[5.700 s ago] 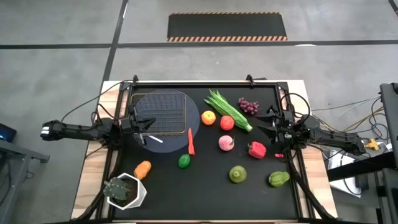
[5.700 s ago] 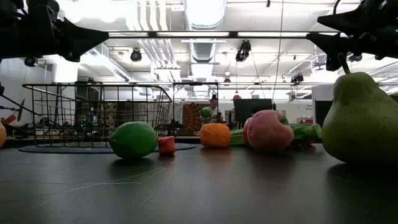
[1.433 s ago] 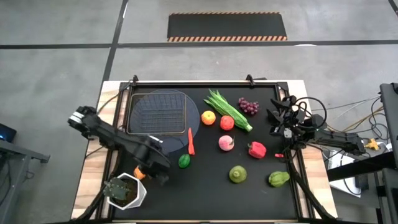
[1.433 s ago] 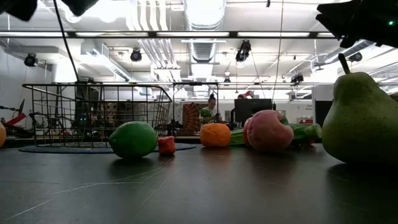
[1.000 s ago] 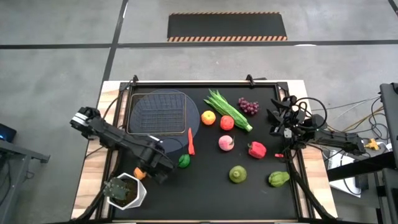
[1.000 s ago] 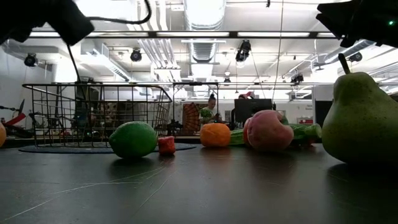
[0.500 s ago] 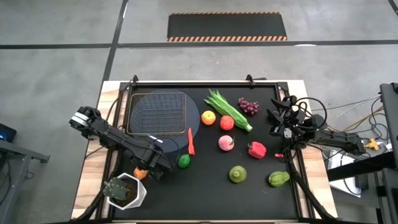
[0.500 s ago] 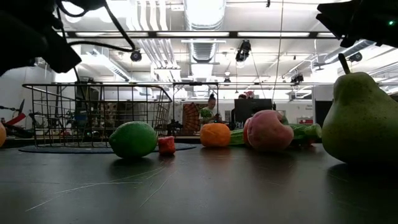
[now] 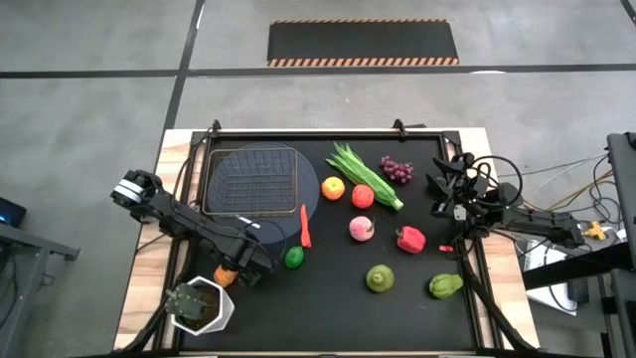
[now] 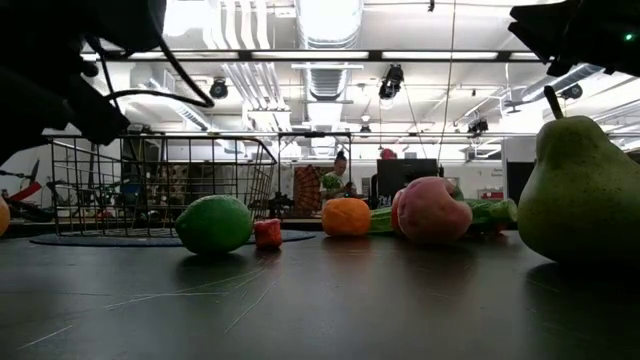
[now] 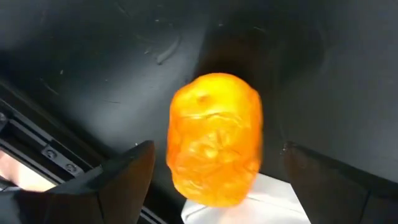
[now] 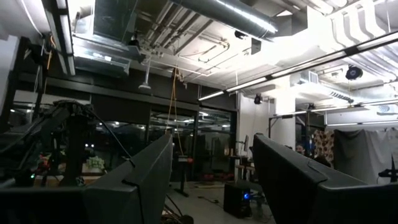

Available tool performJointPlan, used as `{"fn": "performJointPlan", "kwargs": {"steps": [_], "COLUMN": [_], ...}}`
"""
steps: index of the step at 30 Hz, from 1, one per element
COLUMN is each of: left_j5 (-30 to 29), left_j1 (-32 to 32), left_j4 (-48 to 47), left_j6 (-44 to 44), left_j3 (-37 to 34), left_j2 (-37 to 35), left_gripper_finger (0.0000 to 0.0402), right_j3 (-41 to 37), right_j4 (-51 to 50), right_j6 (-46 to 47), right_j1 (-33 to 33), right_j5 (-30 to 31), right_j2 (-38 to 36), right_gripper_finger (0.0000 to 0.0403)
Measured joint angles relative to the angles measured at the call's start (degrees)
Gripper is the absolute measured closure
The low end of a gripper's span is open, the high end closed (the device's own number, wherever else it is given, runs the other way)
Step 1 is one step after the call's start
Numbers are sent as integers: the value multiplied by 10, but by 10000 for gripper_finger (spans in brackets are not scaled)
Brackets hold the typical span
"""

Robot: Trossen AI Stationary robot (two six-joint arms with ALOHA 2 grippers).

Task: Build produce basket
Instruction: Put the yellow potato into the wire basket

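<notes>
Orange and lumpy, a toy fruit [image 11: 214,146] fills the left wrist view, lying on the black table [image 9: 338,318] between the two dark fingers [image 11: 118,171] of the left gripper [image 9: 241,270], which stand spread wide on either side of it without touching it; the gripper holds nothing. From above, this gripper hangs over the table's front-left part, just beside the white hexagonal plant pot [image 9: 202,305], and only a sliver of the orange fruit [image 9: 225,275] shows past the arm. The wire basket [image 9: 251,180] stands on its grey disc at the back left, and it looks empty, though the grid makes that hard to be sure of. A thin red chili [image 9: 305,226] lies at the disc's edge, with a green lime [image 9: 294,258] just in front of it. The leafy stalk [image 9: 364,176], purple grapes [image 9: 397,169] and other produce are scattered across the middle and right. The right gripper [image 9: 438,195] waits at the table's right edge, raised and pointing into the room, its fingers [image 12: 134,180] parted and empty.
</notes>
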Motion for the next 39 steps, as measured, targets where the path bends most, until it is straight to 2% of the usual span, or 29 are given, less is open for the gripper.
{"fn": "performJointPlan", "kwargs": {"steps": [8,19,24,29,32,36,39], "left_j5": [0,-1,2,7,-12,-63,-101], "left_j1": [0,0,0,0,5,18,35], "left_j4": [36,39,40,40,30,20,22], "left_j6": [12,16,27,110,135,153,200], "left_j3": [-17,-17,-6,68,125,210,276], "left_j2": [0,0,-3,-15,-24,-31,-33], "left_gripper_finger": [84,208,224,218,218,218,218], "right_j3": [0,0,0,0,0,0,0], "right_j4": [0,0,-1,-1,-1,-1,-1], "right_j6": [0,0,1,0,0,1,1], "right_j1": [0,0,0,0,0,0,0], "right_j5": [0,0,0,0,0,0,0], "right_j2": [0,0,0,0,0,0,0], "right_gripper_finger": [193,193,193,193,193,193,193]}}
